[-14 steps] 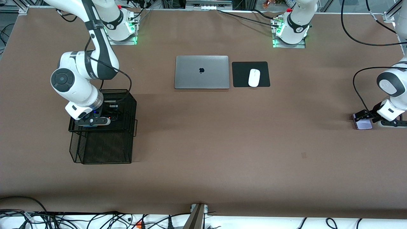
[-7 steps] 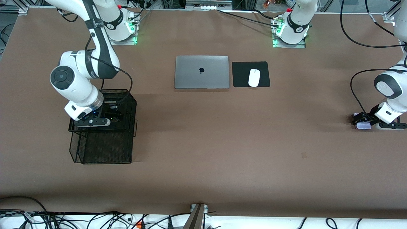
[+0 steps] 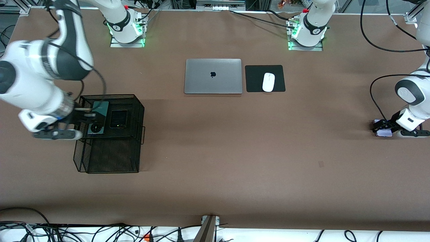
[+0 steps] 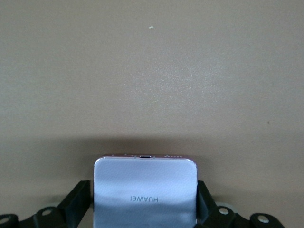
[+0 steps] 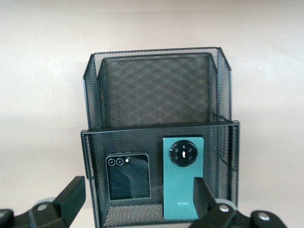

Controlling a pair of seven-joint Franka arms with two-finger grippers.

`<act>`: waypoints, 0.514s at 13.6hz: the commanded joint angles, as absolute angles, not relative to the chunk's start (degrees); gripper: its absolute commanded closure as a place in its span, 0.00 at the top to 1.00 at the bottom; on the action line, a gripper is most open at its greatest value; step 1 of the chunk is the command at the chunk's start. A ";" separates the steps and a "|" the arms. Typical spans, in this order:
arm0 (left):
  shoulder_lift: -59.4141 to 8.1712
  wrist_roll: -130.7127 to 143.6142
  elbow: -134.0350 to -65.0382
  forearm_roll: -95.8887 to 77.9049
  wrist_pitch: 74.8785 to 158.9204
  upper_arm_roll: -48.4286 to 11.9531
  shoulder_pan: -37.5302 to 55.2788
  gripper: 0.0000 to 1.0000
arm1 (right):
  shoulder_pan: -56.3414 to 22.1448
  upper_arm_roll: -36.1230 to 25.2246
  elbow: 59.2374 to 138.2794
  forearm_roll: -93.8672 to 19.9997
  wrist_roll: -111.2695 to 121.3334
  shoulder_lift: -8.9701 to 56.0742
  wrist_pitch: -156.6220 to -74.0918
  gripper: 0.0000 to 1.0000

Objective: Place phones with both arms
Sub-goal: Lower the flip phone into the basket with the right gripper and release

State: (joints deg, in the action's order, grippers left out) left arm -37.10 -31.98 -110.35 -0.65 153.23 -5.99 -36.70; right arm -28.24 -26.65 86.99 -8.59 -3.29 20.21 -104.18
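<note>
A black mesh basket [image 3: 139,104] stands toward the right arm's end of the table. On its upper tier lie the long dark-green phone [image 3: 99,117] and the small black phone [image 3: 118,118], side by side. My right gripper [image 3: 85,113] hangs open and empty over the basket's edge. In the right wrist view its fingers [image 5: 76,190] frame the black phone [image 5: 127,176] and the green phone [image 5: 183,178]. At the left arm's end, my left gripper [image 3: 381,127] is low on the table. Its fingers [image 4: 80,197] stand on both sides of the pale-lilac phone [image 4: 145,178], which lies flat.
A shut grey laptop [image 3: 213,76] lies near the robots' bases. Beside it is a white mouse [image 3: 268,82] on a black pad [image 3: 255,79]. Brown table surface stretches between the basket and the lilac phone [image 3: 383,133]. Cables run along the table's near edge.
My right arm has lifted and moved a little toward its end of the table, uncovering both phones. My left gripper's fingers are just starting to close on the lilac phone.
</note>
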 commanded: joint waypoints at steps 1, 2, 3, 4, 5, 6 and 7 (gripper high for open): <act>-37.79 -32.79 -108.99 -2.02 153.37 -6.33 -36.83 0.58 | -24.09 -26.10 72.20 -12.65 -2.29 29.86 -96.53 1.00; -37.79 -32.52 -108.20 -1.93 153.02 -6.33 -36.39 0.36 | -22.69 -26.10 70.68 -14.66 -2.46 30.32 -95.72 1.00; -37.71 -32.43 -107.76 -1.85 152.84 -6.33 -36.21 0.21 | -22.33 -26.10 70.75 -15.72 -2.37 30.06 -95.54 1.00; -37.71 -32.26 -106.88 -1.85 151.36 -6.42 -35.25 0.12 | -22.59 -26.10 71.71 -15.38 -3.07 29.80 -95.54 1.00; -37.71 -31.39 -105.22 -2.02 148.39 -6.42 -33.94 0.12 | -22.85 -26.19 71.89 -15.21 -3.34 29.71 -95.54 1.00; -37.71 -28.42 -103.64 -2.02 145.31 -6.42 -32.62 0.09 | -22.94 -26.19 72.24 -14.86 -3.25 29.71 -95.54 1.00; -37.71 -25.69 -102.41 -2.02 142.85 -6.42 -30.52 0.03 | -23.03 -26.19 72.51 -14.68 -3.25 29.62 -95.45 1.00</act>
